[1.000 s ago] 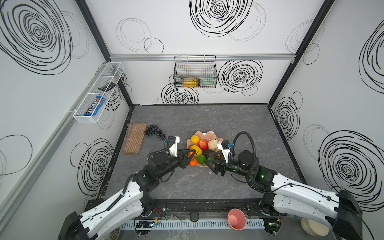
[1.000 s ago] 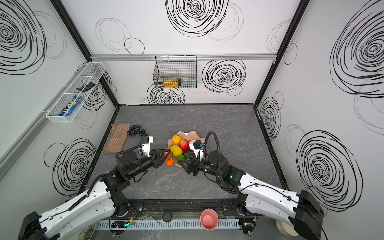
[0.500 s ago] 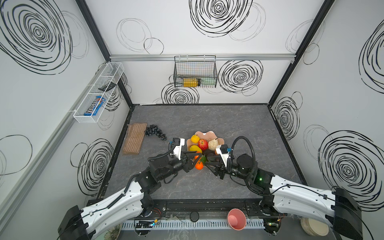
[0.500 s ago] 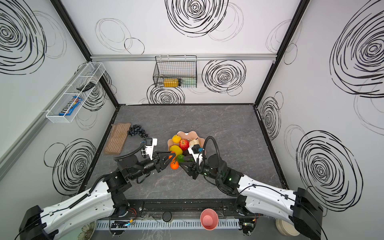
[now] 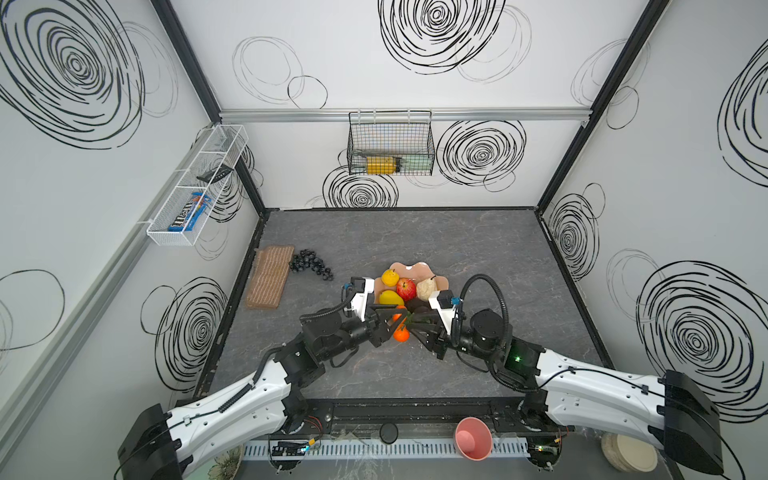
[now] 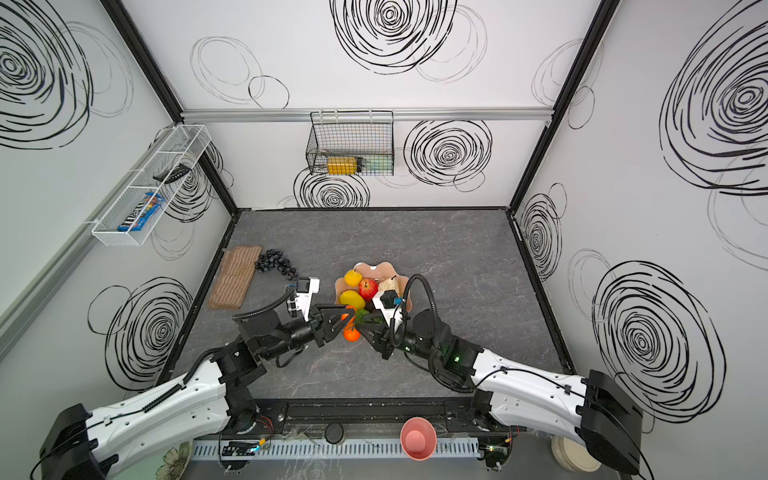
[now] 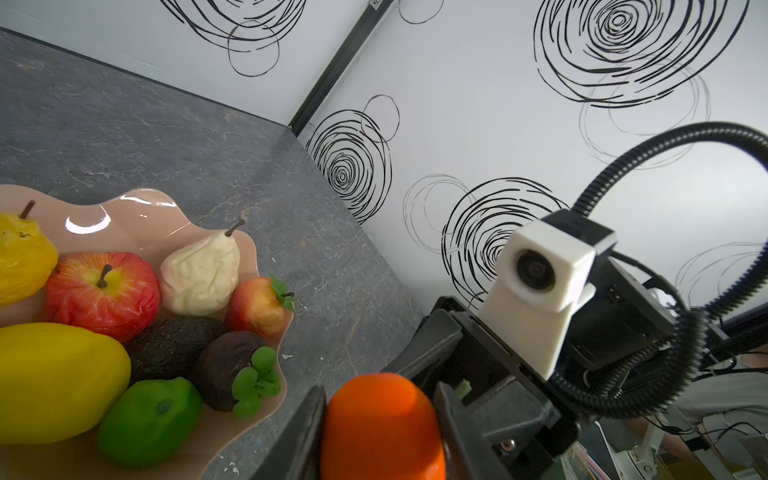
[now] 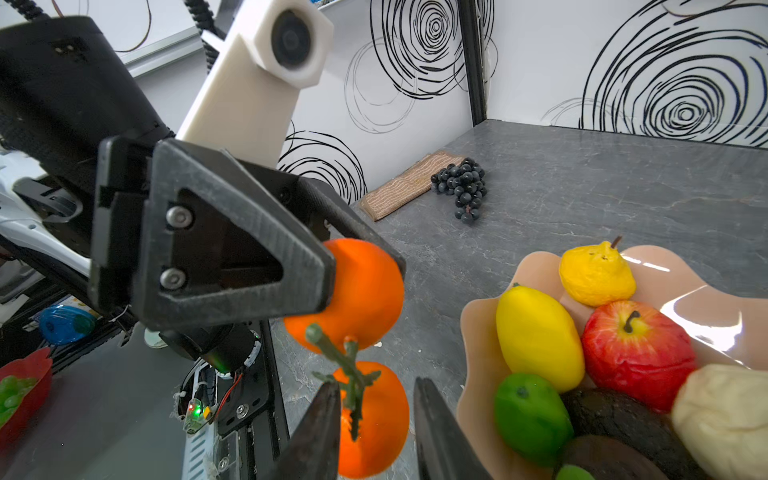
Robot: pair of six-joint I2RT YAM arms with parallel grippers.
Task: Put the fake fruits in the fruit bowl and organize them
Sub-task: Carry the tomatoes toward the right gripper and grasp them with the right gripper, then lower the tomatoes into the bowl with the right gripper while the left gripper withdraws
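Both our arms reach forward and low, left arm [image 5: 232,399] and right arm [image 5: 590,382] converging toward middle. Our left gripper [image 7: 380,415] points across toward right one, fingers clamped on small orange [image 8: 365,286]. Our right gripper [image 8: 374,399] faces it almost tip to tip, just below, jaws part-way apart with gap between them. White camera blocks sit atop both wrists, and black cable arches over right wrist.

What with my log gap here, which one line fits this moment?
left gripper: shut on upper orange; right gripper: flanking lower orange, grip unclear; black grapes: outside fruit bowl
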